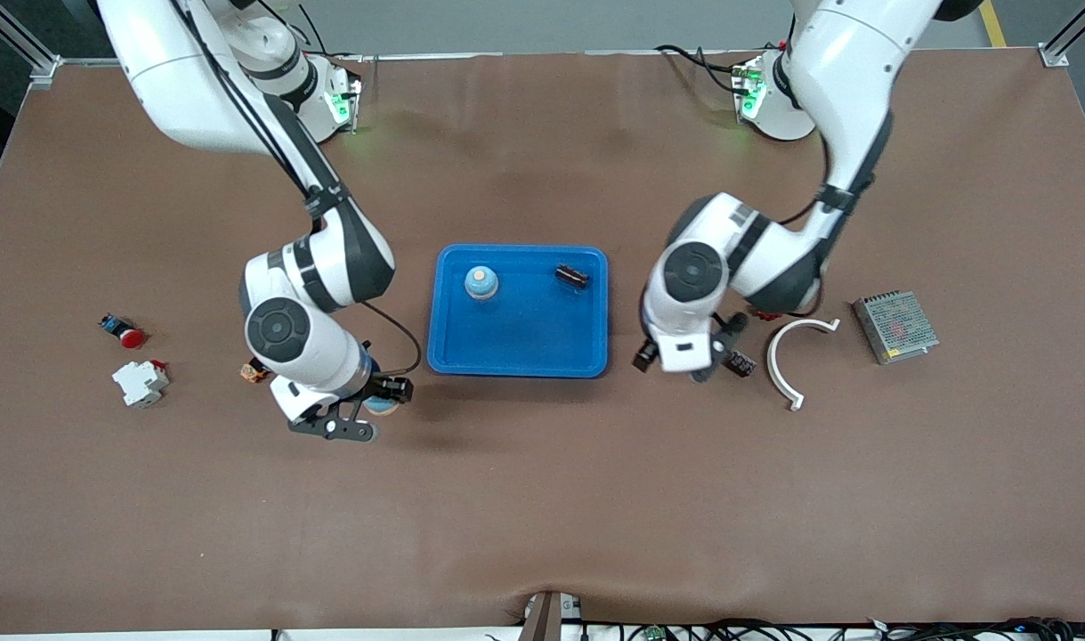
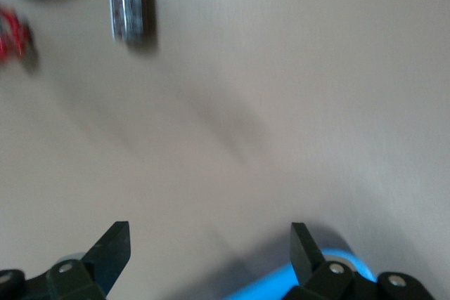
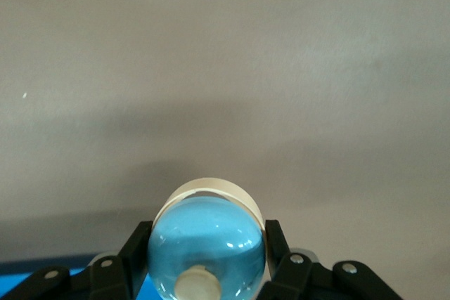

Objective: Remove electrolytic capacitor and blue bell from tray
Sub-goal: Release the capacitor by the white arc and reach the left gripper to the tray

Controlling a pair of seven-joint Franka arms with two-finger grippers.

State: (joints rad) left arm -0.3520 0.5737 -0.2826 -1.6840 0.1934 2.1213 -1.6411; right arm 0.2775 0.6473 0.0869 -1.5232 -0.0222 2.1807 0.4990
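Observation:
A blue tray (image 1: pixel 517 354) in the middle of the table holds a blue bell (image 1: pixel 481 282) and a black capacitor (image 1: pixel 571 276). My right gripper (image 1: pixel 370 409) is shut on a second blue bell (image 1: pixel 384 407), just off the tray's corner toward the right arm's end; the right wrist view shows that bell (image 3: pixel 207 247) between the fingers (image 3: pixel 133 251). My left gripper (image 1: pixel 723 349) is open and empty beside the tray toward the left arm's end, close to a small dark ridged block lying on the table. The left wrist view shows this block (image 2: pixel 126 6) ahead of the open gripper (image 2: pixel 211 233).
A white curved piece (image 1: pixel 796 356) and a grey power supply (image 1: pixel 895 326) lie toward the left arm's end, with a small red part (image 1: pixel 765 313) by the left arm. A red button (image 1: pixel 125 331), a white breaker (image 1: pixel 140 383) and a small orange part (image 1: pixel 253 372) lie toward the right arm's end.

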